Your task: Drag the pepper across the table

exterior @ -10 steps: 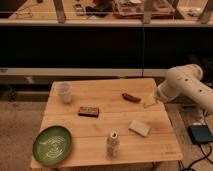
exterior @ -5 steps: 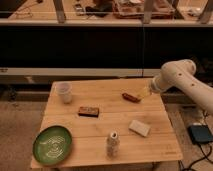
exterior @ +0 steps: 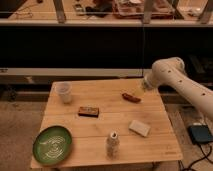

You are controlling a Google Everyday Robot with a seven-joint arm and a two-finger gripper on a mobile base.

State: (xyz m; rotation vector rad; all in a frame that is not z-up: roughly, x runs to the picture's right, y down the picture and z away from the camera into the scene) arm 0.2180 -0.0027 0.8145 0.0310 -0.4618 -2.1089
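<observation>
Gripper (exterior: 143, 86) near pepper (exterior: 131, 97) on table (exterior: 102, 90)

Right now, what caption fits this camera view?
Robot's pincer poised by the pepper on the wooden table.

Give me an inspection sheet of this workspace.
Surface: light wooden slatted table, level.
Job's things: slim dark-red pepper lying near the far right edge.
Clutter: clear plastic cup; flat brown box; green round plate; small pale bottle; pale rectangular block.
Grippers: hand just right of the pepper, at the table edge; contact unclear.
Cables: dark cable on the floor by a blue device.
Surroundings: dark counter behind.
</observation>
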